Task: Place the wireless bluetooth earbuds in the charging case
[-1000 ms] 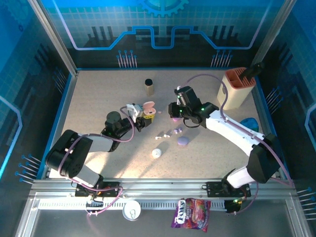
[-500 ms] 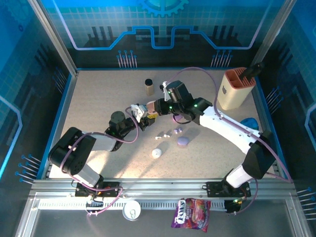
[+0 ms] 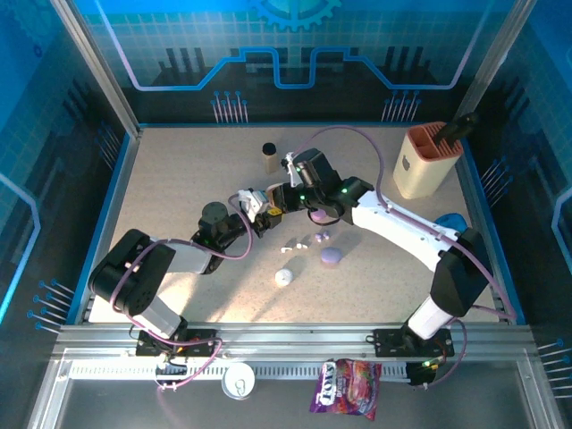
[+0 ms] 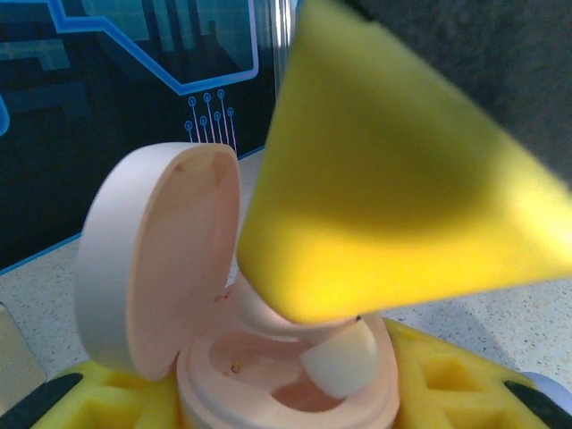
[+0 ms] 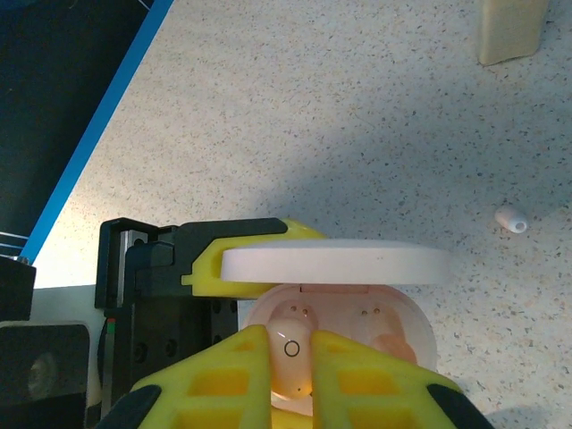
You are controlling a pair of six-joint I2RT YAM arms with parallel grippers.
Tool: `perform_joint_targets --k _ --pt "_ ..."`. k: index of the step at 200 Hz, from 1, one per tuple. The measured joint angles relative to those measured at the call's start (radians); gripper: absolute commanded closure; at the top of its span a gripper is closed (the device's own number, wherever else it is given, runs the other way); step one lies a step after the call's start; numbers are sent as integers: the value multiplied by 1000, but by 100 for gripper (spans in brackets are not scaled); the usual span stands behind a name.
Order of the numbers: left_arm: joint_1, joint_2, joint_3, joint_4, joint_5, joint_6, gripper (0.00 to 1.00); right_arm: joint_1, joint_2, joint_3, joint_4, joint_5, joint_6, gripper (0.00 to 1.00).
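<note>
- The left claw (image 3: 262, 208) is clamped on a pale pink pebble-shaped plastic charging case (image 4: 223, 357), lid swung open, near the middle of the speckled beige desk (image 3: 179, 179).
- The yellow-padded right claw (image 5: 290, 338) is pinched together on a pale pink plastic earbud (image 4: 340, 362), held low inside the open case at one of its two wells; whether it is fully seated cannot be told.
- Small white plastic earbuds (image 3: 288, 248) and small purple plastic earbuds (image 3: 322, 236) lie loose on the desk just nearward of the case, near a round purple plastic case (image 3: 331, 256) and a round white puck-like case (image 3: 283, 278).
</note>
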Motion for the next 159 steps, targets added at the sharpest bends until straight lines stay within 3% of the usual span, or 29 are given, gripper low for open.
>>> perform_joint_targets --k 100,159 --pt "-2 3 5 -4 0 0 68 0 15 0 16 -3 19 82" --pt "-3 3 6 -4 -5 -1 68 -3 20 -5 36 -2 30 90"
